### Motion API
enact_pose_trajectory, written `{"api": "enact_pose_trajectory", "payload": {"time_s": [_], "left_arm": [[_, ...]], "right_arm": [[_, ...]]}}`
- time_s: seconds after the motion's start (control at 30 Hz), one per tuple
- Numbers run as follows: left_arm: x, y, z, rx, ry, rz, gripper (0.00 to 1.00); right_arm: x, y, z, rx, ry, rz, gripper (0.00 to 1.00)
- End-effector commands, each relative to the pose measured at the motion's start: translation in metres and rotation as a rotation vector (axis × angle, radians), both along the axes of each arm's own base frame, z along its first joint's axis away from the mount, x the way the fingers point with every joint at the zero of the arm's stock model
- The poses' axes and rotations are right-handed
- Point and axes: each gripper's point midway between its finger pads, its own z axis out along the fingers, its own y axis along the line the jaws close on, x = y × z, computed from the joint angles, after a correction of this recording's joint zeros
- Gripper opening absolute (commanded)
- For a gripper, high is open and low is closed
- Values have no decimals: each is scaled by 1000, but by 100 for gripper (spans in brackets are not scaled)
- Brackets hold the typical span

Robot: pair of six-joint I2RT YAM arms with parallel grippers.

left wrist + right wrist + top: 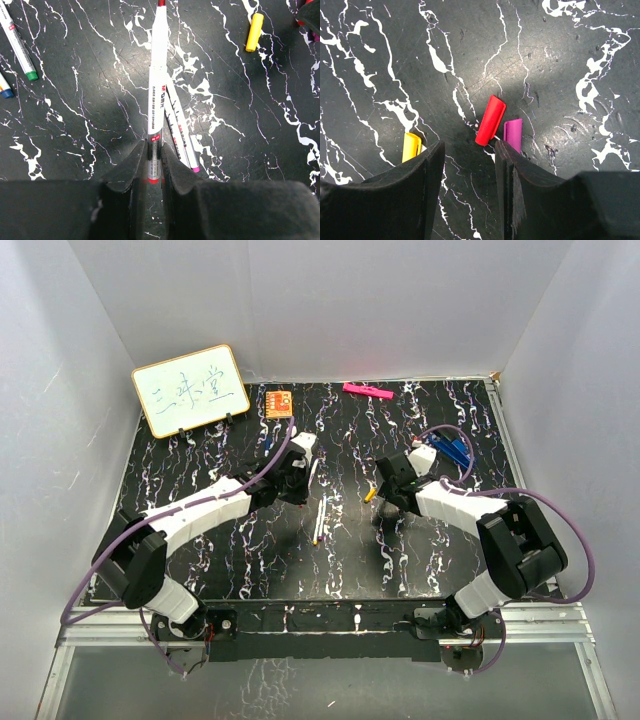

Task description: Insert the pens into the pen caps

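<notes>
Left gripper (pixel 154 149) clamps the red pen (pixel 159 75); right gripper (pixel 469 150), jaws apart, hangs over the red cap (pixel 490 120). The purple cap (pixel 513 134) just beside it could get pinched instead.

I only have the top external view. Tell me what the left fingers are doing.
Observer: The left gripper is shut on a white pen with red ends, gripped near one end.
Operator: Say what else is near it.
Observer: A second pen with a pink end lies on the table right beside the held one.
Operator: Now the right side.
Observer: The right gripper is open above the table; a red cap lies just ahead of the gap, with a purple cap next to it.
</notes>
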Motion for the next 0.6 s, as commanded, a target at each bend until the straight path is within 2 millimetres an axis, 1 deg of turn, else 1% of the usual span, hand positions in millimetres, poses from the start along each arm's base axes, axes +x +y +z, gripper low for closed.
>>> {"api": "enact_pose_trajectory", "payload": {"time_s": [0.0, 0.23, 0.4, 0.57], "left_arm": [[-1, -4, 0, -10, -2, -18, 0], [-1, -4, -4, 0, 9, -15, 0], [0, -5, -4, -3, 8, -17, 0], [-1, -5, -6, -2, 16, -17, 0]], "right_arm": [[21, 7, 13, 29, -61, -18, 42], [19, 3, 11, 14, -59, -27, 42], [19, -4, 11, -10, -63, -48, 42], [19, -9, 5, -27, -53, -60, 42]]}}
